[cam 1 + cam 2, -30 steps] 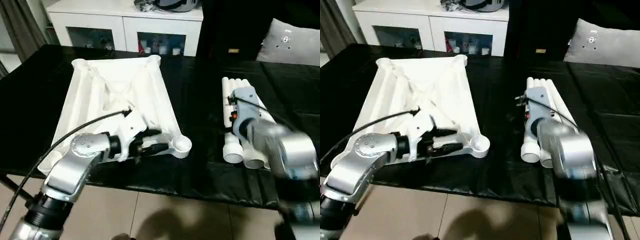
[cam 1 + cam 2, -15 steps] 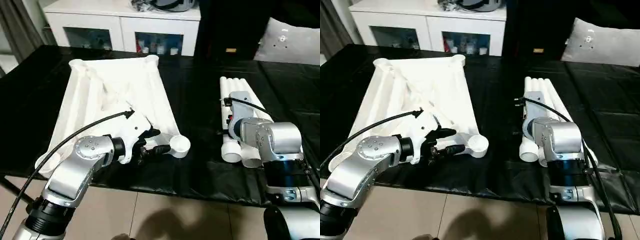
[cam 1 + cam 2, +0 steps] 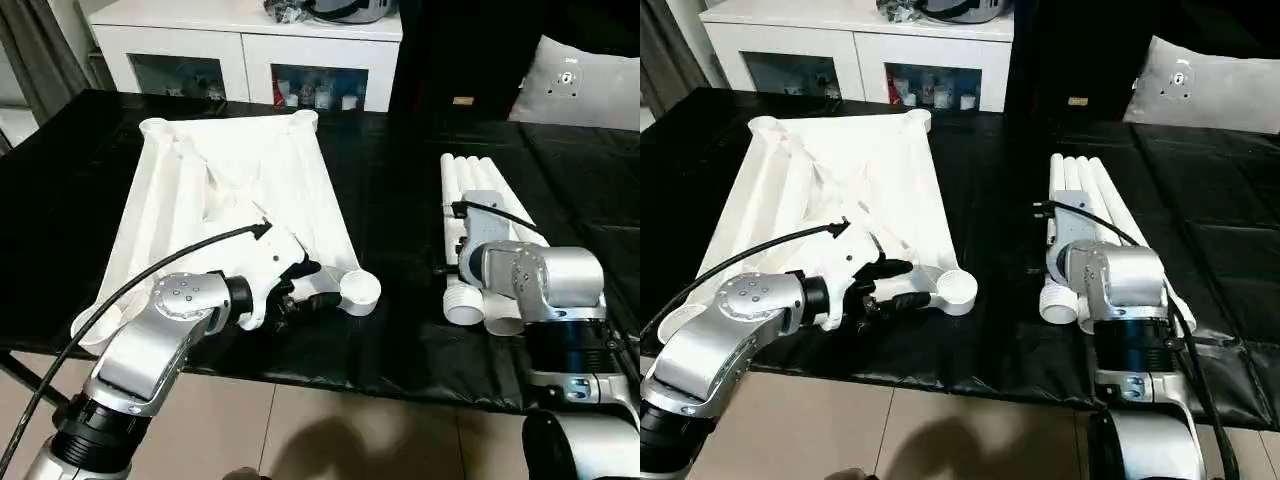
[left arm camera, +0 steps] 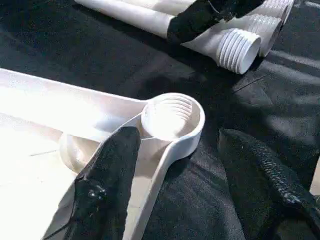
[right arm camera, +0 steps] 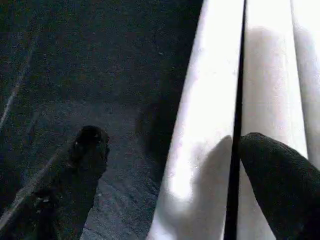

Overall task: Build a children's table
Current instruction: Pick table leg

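The children's table top (image 3: 230, 190) lies ribbed side up on the black cloth, with a round threaded corner socket (image 4: 170, 117) at its near right corner. My left gripper (image 3: 308, 285) is open at that corner: one finger (image 4: 107, 180) is over the top's inner edge, the other (image 4: 265, 170) over the cloth. To the right, several white legs (image 3: 475, 180) lie side by side, threaded ends (image 4: 240, 50) towards me. My right gripper (image 5: 175, 142) hangs open low over them, one leg between its fingers, untouched.
The black-covered work table (image 3: 400, 200) ends just in front of both arms, with tiled floor below. A white cabinet (image 3: 250, 50) stands behind it and a grey cushion (image 3: 590, 90) lies at the back right. A strip of bare cloth separates the top and the legs.
My left gripper has let go of the top's near rim and now stands open beside the socket. My right arm has come down and settled over the legs' near ends.
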You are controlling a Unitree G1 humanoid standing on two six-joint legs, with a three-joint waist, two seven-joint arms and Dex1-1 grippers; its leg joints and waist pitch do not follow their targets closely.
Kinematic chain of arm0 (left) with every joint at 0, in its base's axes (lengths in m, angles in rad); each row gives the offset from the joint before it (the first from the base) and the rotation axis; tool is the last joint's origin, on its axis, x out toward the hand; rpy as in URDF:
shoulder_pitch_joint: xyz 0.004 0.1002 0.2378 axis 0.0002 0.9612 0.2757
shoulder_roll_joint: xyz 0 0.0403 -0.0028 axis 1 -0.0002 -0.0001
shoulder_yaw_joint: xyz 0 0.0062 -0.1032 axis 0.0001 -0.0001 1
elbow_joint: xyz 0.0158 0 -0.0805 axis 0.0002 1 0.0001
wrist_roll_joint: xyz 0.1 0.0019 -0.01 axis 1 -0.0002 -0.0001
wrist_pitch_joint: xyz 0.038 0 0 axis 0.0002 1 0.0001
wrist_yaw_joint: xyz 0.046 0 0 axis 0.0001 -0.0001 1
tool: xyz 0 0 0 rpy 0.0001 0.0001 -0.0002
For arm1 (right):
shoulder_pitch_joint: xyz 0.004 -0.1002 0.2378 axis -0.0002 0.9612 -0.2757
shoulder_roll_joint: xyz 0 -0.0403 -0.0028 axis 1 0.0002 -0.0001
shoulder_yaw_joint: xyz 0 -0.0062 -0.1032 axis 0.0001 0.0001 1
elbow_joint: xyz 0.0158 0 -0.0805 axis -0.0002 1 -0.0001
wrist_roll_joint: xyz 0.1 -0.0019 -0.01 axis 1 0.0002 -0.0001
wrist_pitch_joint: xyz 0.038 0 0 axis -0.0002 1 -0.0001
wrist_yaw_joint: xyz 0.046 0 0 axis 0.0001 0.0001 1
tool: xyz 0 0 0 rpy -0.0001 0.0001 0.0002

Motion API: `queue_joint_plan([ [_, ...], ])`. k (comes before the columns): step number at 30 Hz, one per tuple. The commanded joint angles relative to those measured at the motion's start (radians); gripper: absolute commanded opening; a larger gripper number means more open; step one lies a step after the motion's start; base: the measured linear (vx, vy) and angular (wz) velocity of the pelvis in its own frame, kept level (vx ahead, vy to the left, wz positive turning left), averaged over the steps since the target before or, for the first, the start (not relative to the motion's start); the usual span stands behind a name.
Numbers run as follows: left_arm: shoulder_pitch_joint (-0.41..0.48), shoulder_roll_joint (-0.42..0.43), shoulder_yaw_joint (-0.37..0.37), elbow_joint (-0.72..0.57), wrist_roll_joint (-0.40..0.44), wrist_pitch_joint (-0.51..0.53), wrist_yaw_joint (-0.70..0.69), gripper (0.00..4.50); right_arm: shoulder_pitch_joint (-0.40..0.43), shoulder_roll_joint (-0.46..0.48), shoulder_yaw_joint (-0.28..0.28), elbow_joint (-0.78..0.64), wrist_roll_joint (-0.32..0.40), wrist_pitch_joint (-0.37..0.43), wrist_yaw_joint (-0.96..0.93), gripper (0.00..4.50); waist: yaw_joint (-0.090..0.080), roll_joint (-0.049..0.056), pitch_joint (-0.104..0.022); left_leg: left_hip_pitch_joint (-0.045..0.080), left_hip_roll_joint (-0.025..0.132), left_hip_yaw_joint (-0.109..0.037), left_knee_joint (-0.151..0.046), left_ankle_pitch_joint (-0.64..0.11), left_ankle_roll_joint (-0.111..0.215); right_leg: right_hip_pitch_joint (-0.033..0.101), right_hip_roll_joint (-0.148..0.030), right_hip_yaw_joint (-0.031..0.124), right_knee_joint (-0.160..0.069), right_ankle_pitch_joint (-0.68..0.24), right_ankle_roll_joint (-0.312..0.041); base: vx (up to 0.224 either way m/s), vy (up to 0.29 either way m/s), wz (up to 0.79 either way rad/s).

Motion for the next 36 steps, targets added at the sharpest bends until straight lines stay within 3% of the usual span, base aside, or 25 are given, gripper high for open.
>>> queue_joint_plan([
  [1, -0.012, 0.007, -0.009, -0.021, 0.001, 0.010, 0.005, 2.84, 0.009, 0.003, -0.013, -0.015, -0.003, 0.015, -0.005, 4.50, 0.004, -0.003, -0.059, 0.021, 0.018, 0.004, -0.062, -0.088, -0.062, 0.039, -0.056, 0.037, -0.063, 0.070, -0.163, 0.000, 0.000, 0.00],
  [12, -0.009, 0.009, -0.012, -0.028, -0.006, 0.018, 0.004, 2.84, 0.039, 0.025, -0.014, -0.016, 0.017, 0.048, 0.018, 4.50, 0.004, -0.006, -0.059, 0.020, 0.019, 0.004, -0.062, -0.081, -0.056, 0.039, -0.057, 0.037, -0.062, 0.070, -0.168, 0.000, 0.000, 0.00],
  [13, -0.010, 0.009, -0.013, -0.028, -0.006, 0.018, 0.004, 2.88, 0.039, 0.025, -0.015, -0.015, 0.018, 0.048, 0.020, 4.21, 0.005, -0.007, -0.059, 0.021, 0.019, 0.004, -0.062, -0.082, -0.055, 0.040, -0.057, 0.037, -0.063, 0.065, -0.166, 0.000, 0.000, 0.00],
  [29, 0.003, 0.015, -0.013, -0.039, 0.000, 0.018, 0.010, 2.88, 0.045, 0.032, 0.009, 0.012, 0.027, 0.049, 0.065, 2.81, 0.005, -0.019, -0.058, 0.019, 0.020, 0.006, -0.062, -0.063, -0.044, 0.039, -0.058, 0.037, -0.062, 0.062, -0.167, 0.000, 0.000, 0.00],
  [36, 0.005, 0.017, -0.012, -0.038, 0.003, 0.015, 0.014, 2.88, 0.042, 0.033, 0.011, 0.025, 0.022, 0.040, 0.071, 2.13, 0.007, -0.019, -0.057, 0.020, 0.020, 0.006, -0.062, -0.065, -0.044, 0.038, -0.059, 0.037, -0.062, 0.051, -0.166, 0.000, 0.000, 0.00],
])
